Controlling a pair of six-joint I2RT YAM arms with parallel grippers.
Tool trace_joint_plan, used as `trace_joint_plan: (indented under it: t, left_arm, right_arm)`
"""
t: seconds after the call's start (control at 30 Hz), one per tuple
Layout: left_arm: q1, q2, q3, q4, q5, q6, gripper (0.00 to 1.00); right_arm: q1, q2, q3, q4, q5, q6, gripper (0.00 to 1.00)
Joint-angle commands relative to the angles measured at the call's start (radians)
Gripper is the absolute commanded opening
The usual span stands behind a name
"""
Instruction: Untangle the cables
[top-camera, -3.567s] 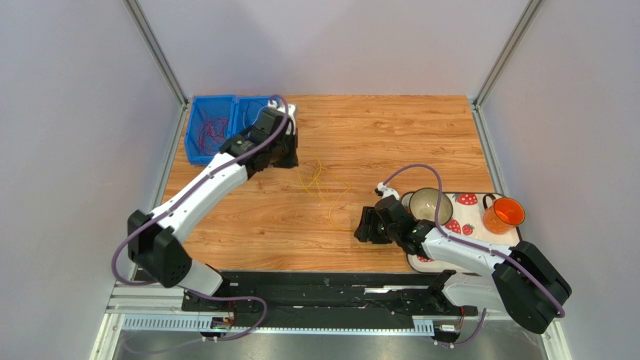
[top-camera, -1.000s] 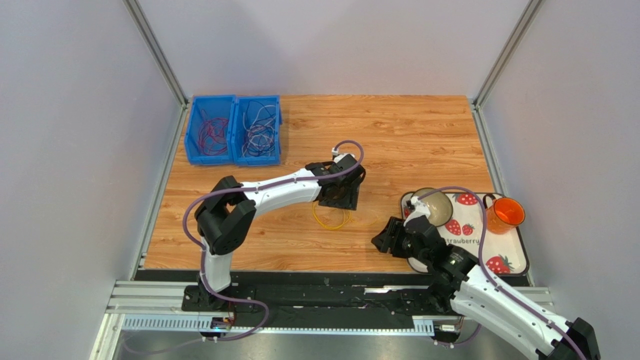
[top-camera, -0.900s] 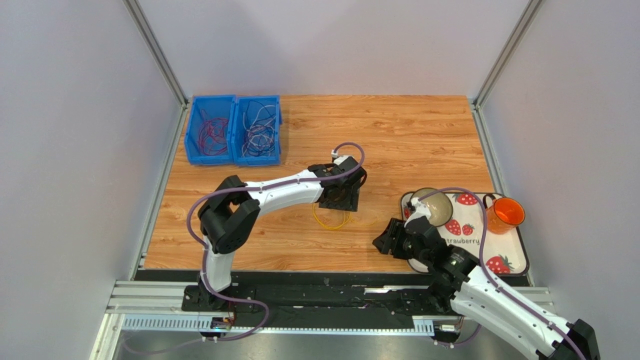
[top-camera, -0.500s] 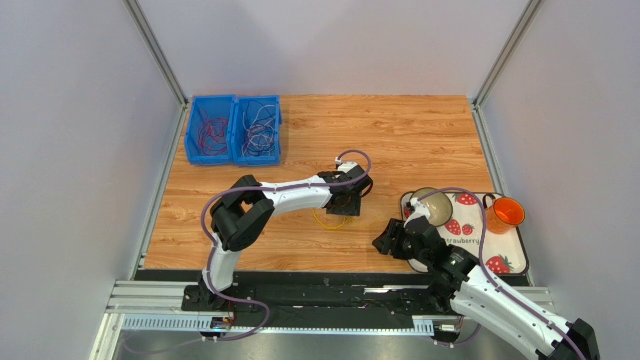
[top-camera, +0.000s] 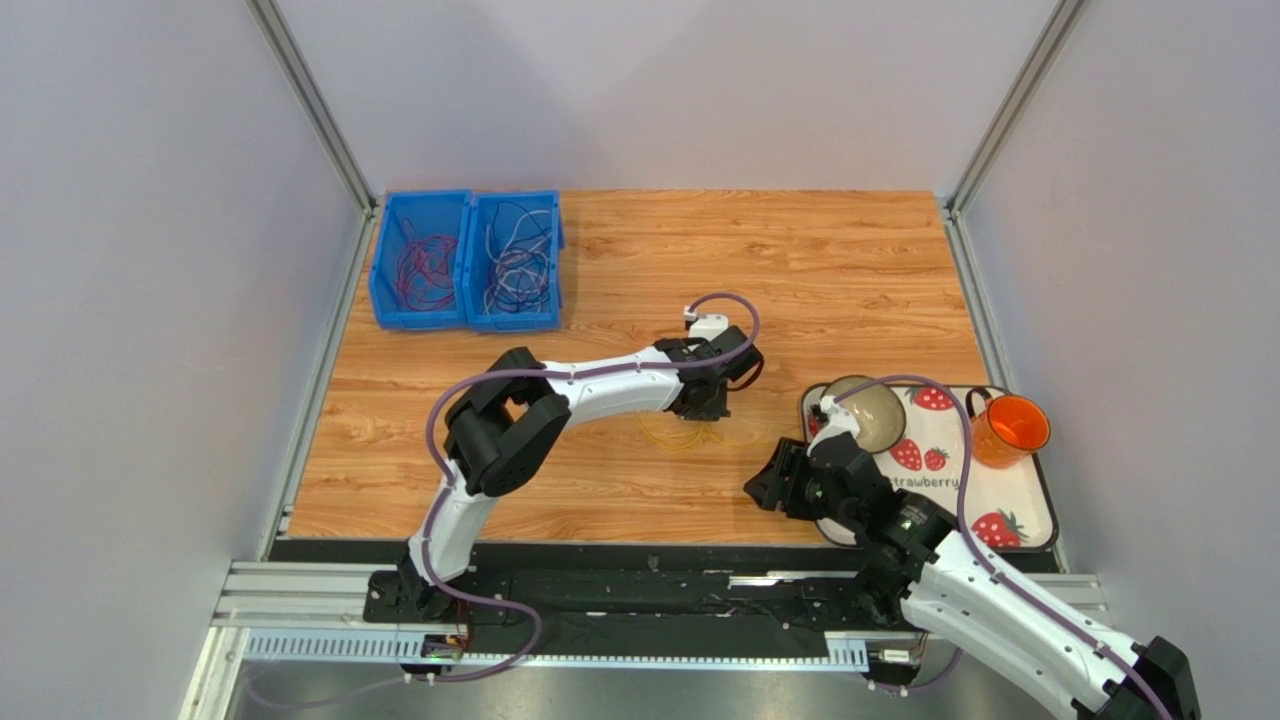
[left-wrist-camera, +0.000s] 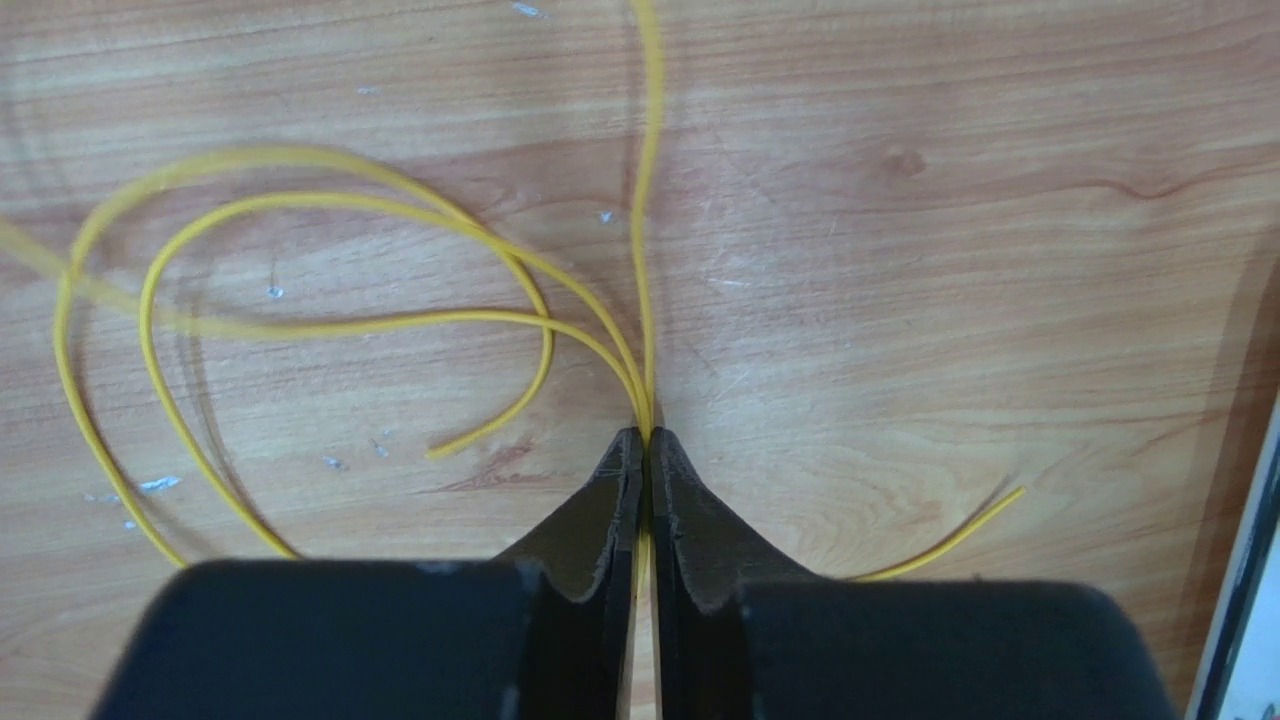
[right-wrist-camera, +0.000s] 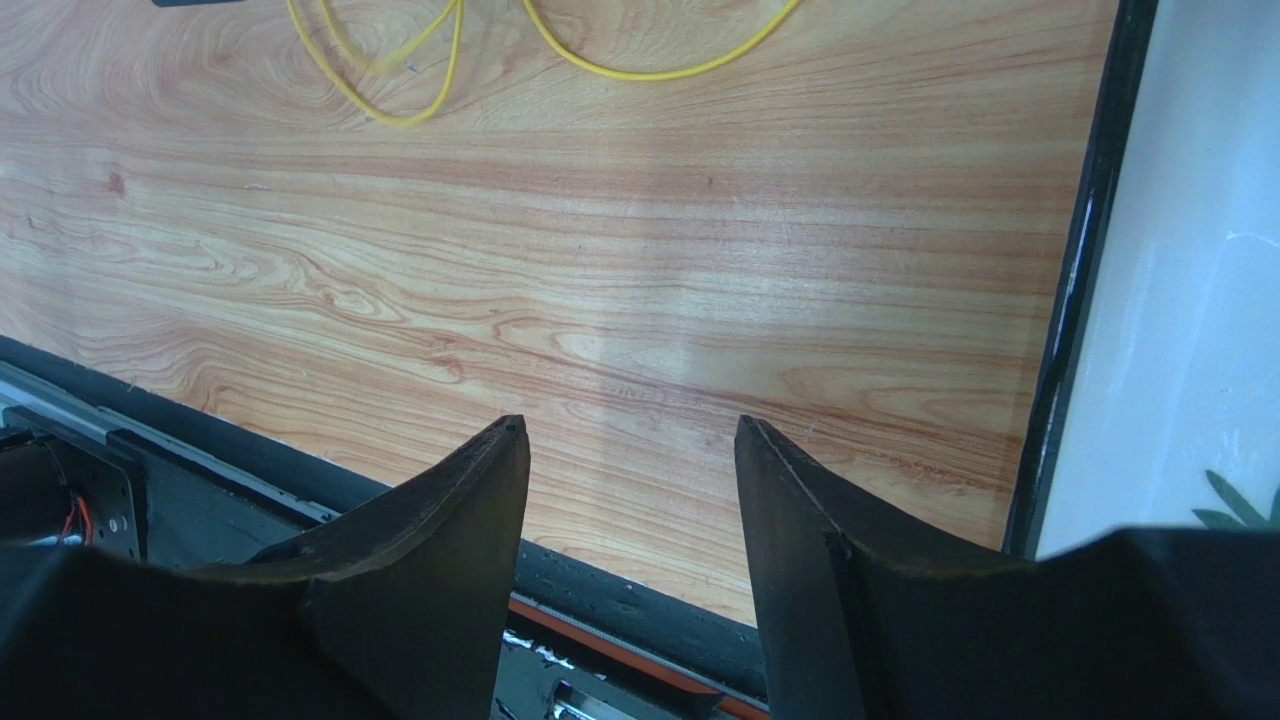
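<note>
Several thin yellow cable loops (left-wrist-camera: 640, 393), pinched in left gripper (left-wrist-camera: 648, 438)

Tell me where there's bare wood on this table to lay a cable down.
Bare wood runs along the far side, right of the blue bins. Another patch lies near-left, between the bins and the front rail. Crowded: the middle, where the left gripper pinches the yellow cable, and the tray beside the right gripper.

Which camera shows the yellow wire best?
The left wrist view. The yellow wire fills it, its loops sharp, pinched in the left gripper's shut fingertips. The right wrist view catches only loop bottoms at its top edge. In the top view the wire is barely visible.
</note>
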Motion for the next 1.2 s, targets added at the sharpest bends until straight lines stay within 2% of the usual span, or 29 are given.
trace_joint_plan:
  t: [0.0,0.2,0.47,0.53,0.7,0.77,1.0,1.17]
  left_arm:
    - [-0.016,0.073,0.007,-0.054,-0.018,-0.015,0.02]
    - [-0.016,0.013,-0.011,-0.058,-0.011,0.074,0.0]
    - [0.012,-0.338,-0.086,-0.126,-0.005,0.252,0.0]
    - [0.045,-0.445,-0.114,-0.134,0.061,0.283,0.0]
    - [0.127,-0.687,-0.146,-0.217,0.065,0.347,0.0]
    - [0.179,-0.74,-0.142,-0.258,0.08,0.378,0.0]
    - [0.323,-0.909,-0.022,-0.349,0.032,0.514,0.0]
    - [0.421,-0.895,0.117,-0.396,0.028,0.577,0.0]
  right_arm:
    - [0.001,-0.008,0.002,0.038,-0.009,-0.012,0.57]
    - [0.001,-0.013,0.001,0.039,-0.004,-0.009,0.57]
    - [0.0,-0.002,-0.015,0.083,-0.007,0.001,0.57]
    - [0.001,0.019,-0.024,0.11,-0.018,0.006,0.57]
    - [0.001,0.084,-0.034,0.185,-0.04,0.012,0.57]
    - [0.001,0.116,-0.035,0.206,-0.043,0.011,0.57]
    - [0.003,0.229,-0.036,0.312,-0.05,-0.005,0.57]
    - [0.003,0.299,-0.041,0.366,-0.06,-0.009,0.56]
